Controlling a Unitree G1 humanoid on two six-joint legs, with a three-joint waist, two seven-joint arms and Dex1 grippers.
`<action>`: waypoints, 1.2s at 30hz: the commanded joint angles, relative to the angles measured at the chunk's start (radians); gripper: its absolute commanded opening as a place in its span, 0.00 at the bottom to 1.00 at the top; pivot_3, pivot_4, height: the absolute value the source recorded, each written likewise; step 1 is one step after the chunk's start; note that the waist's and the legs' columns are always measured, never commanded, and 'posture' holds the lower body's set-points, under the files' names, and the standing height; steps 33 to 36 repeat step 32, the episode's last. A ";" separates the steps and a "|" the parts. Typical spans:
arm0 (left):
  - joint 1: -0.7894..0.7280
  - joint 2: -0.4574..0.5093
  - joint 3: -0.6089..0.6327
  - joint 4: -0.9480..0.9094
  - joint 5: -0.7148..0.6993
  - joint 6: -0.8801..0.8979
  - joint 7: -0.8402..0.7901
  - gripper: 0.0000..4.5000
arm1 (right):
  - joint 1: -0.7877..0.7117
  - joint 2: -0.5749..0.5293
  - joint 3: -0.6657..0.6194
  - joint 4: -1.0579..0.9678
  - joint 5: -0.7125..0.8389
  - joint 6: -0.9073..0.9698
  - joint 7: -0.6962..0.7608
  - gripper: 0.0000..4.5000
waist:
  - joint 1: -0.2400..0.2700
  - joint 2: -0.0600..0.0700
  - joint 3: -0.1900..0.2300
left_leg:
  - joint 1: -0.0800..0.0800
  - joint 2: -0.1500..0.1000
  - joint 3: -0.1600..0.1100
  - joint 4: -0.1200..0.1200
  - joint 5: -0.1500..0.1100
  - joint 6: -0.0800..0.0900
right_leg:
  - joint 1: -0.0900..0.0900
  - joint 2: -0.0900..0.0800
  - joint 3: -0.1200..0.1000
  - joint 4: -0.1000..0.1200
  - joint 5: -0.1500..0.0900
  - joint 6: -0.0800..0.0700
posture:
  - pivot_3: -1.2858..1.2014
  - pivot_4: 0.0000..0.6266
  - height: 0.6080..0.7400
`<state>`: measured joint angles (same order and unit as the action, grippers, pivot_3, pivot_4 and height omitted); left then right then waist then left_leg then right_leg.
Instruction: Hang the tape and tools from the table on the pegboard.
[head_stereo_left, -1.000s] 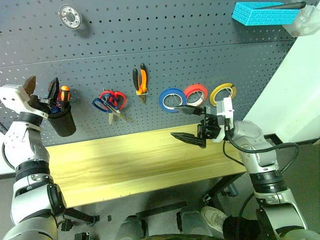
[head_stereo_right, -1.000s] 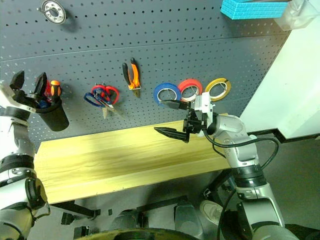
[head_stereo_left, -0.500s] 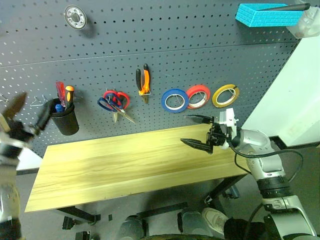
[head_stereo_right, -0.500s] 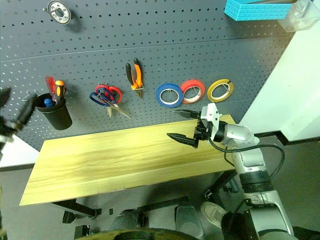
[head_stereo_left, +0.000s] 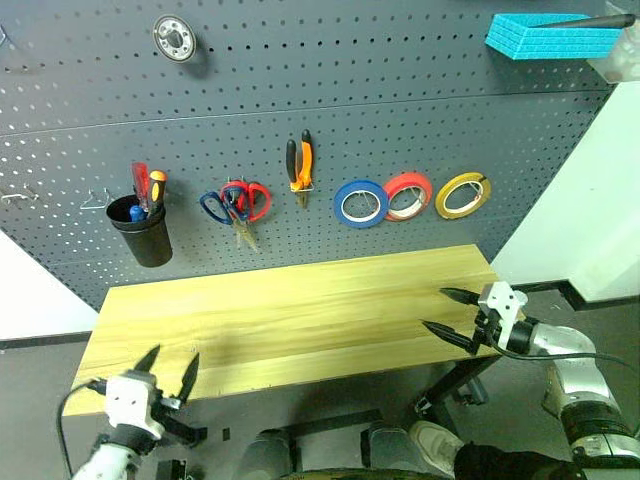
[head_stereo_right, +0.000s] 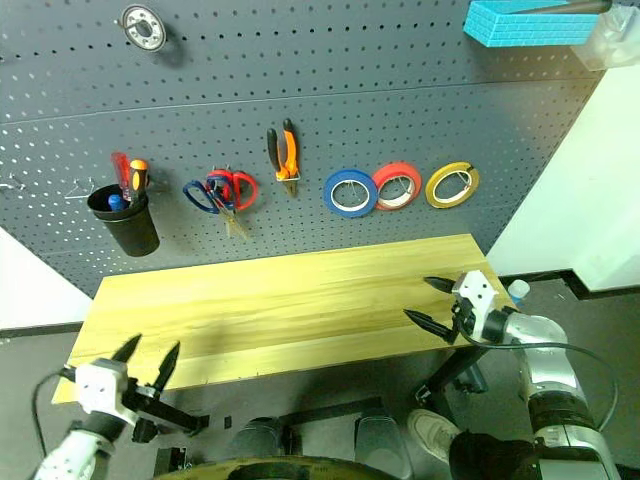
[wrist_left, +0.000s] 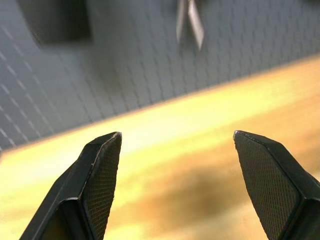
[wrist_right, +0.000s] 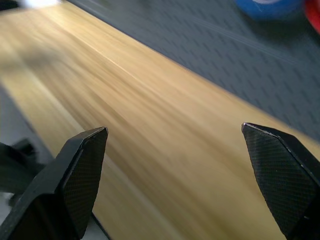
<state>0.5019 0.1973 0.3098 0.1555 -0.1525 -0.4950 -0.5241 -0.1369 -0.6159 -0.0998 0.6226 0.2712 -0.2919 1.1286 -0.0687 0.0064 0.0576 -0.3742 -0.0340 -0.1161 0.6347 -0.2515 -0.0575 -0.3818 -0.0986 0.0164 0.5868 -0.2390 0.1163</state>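
The pegboard (head_stereo_left: 320, 90) fills the upper part of the head views, and all of the task's things hang on it. The yellow-tan tape (head_stereo_left: 463, 194) hangs at centre right, last in a row with a red roll (head_stereo_left: 406, 194) and a blue roll (head_stereo_left: 361, 203) to its left. The orange-and-black pliers (head_stereo_left: 300, 165) hang just left of the blue roll, a little higher. Further left two pairs of scissors hang overlapping (a dark-handled pair (head_stereo_left: 220, 207) and a red-handled pair (head_stereo_left: 250, 197)), blades pointing down. At the left of the board a black cup (head_stereo_left: 142, 233) holds the red-handled screwdriver (head_stereo_left: 140, 185) beside an orange-handled one (head_stereo_left: 157, 186).

The table (head_stereo_left: 290, 315) stretches across the middle of the frame below the board, with nothing lying on it.

The left gripper (head_stereo_left: 167, 367) sits at the lower left of the frame, at the table's near left corner, its two black fingers spread wide and holding nothing. It is well apart from every hung tool. In the left wrist view its fingers (wrist_left: 95, 185) frame the tabletop, with the scissor blades high above them on the board.

The right gripper (head_stereo_left: 445, 315) sits at the lower right, over the table's right end, fingers wide apart and empty. The tape hangs well above it, not touching. In the right wrist view its fingers (wrist_right: 80, 175) frame bare tabletop.
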 joint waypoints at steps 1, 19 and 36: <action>0.000 -0.015 -0.021 0.062 0.025 -0.097 0.030 0.83 | -0.006 -0.023 -0.043 0.092 -0.027 -0.090 -0.042 1.00 | -0.002 -0.001 0.000 | 0.001 -0.003 0.001 0.000 0.000 0.001 | 0.003 -0.003 0.002 -0.001 0.000 0.000 | 0.49 0.00 0.99; -0.095 0.011 -0.110 0.190 0.057 -0.146 0.090 0.83 | -0.122 -0.005 -0.049 0.445 -0.089 -0.283 -0.058 1.00 | -0.021 0.005 -0.004 | 0.016 -0.003 0.003 -0.001 -0.002 0.003 | 0.008 -0.003 0.004 0.003 0.002 0.004 | 0.48 0.00 0.99; -0.094 0.018 -0.137 0.215 0.057 -0.165 0.105 0.83 | -0.132 0.000 -0.052 0.525 -0.094 -0.330 -0.040 1.00 | -0.027 0.003 -0.003 | 0.019 -0.003 0.001 -0.005 -0.002 0.005 | 0.009 -0.003 0.004 0.011 0.002 0.005 | 0.48 0.00 0.99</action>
